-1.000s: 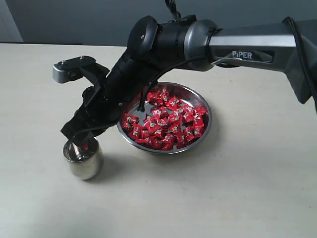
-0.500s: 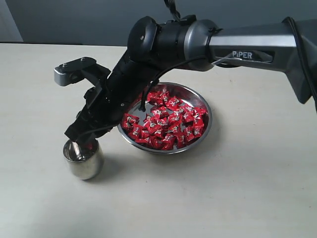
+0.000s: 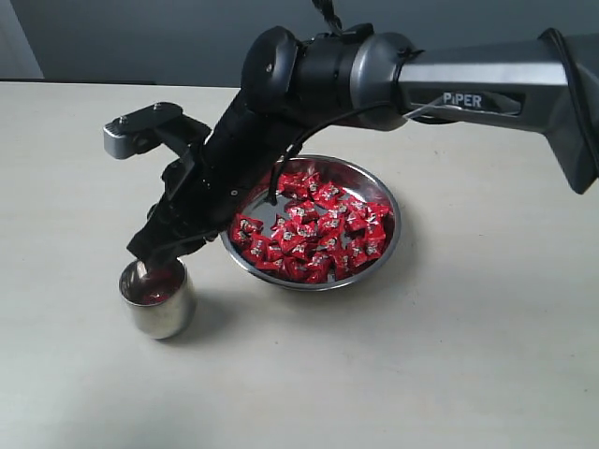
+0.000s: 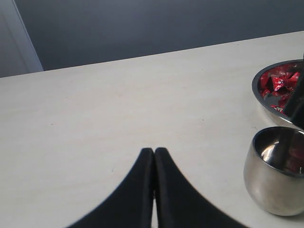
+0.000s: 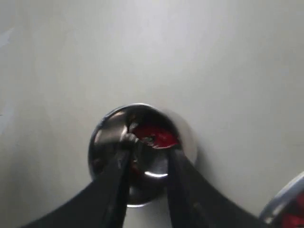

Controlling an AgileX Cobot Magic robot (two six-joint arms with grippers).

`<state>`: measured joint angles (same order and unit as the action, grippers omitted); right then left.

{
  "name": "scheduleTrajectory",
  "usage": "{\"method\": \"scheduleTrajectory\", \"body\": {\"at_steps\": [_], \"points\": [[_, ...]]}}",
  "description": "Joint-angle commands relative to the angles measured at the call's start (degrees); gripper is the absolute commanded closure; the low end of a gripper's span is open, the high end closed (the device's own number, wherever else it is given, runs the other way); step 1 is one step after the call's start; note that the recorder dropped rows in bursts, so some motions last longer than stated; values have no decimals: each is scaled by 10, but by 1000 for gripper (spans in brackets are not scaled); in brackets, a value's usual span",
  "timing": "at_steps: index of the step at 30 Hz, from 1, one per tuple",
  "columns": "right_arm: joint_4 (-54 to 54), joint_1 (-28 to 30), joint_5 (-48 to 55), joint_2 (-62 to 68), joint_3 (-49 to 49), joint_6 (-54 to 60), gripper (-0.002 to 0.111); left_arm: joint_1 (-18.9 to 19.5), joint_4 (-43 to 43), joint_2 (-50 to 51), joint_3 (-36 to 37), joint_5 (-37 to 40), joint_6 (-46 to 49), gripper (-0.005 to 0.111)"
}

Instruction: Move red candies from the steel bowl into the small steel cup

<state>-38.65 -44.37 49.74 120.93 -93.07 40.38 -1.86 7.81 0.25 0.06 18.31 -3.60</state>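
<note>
The steel bowl [image 3: 391, 238] sits mid-table, filled with many red candies [image 3: 314, 229]. Left of it stands the small steel cup [image 3: 159, 301]. My right gripper [image 3: 157, 259] hangs just over the cup's mouth. In the right wrist view its fingers are parted, so the right gripper [image 5: 151, 145] is open with nothing between them. A red candy [image 5: 154, 136] lies loose inside the cup [image 5: 100, 137]. My left gripper [image 4: 154, 151] is shut and empty over bare table, with the cup [image 4: 275, 180] and the bowl [image 4: 262, 97] off to one side.
The right arm [image 3: 468, 89] stretches from the right edge across above the bowl. Its wrist camera mount [image 3: 140, 129] sticks out beyond the cup. A dark wall borders the table's far edge.
The right gripper's jaws have spread apart above the cup. A red candy now lies inside the cup. The left gripper is seen only now.
</note>
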Motion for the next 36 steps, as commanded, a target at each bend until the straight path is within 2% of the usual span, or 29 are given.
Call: {"method": "scheduleTrajectory", "body": {"at_steps": [1, 5, 10, 26, 32, 36], "points": [[106, 22, -49, -30, -16, -81, 80, 1, -2, -2, -1, -5, -3, 106], [176, 49, -67, -25, -28, -165, 80, 1, -2, -2, -1, -5, -3, 106], [189, 64, -62, -2, -28, -167, 80, 1, -2, -2, -1, -5, -3, 106], [243, 64, -55, 58, -28, -167, 80, 1, -2, -2, -1, -5, -3, 106], [243, 64, -62, 71, -28, -167, 57, 1, -2, -2, -1, -5, -3, 106], [241, 64, -88, 76, -28, -167, 56, 1, -2, -2, -1, -5, -3, 106]]}}
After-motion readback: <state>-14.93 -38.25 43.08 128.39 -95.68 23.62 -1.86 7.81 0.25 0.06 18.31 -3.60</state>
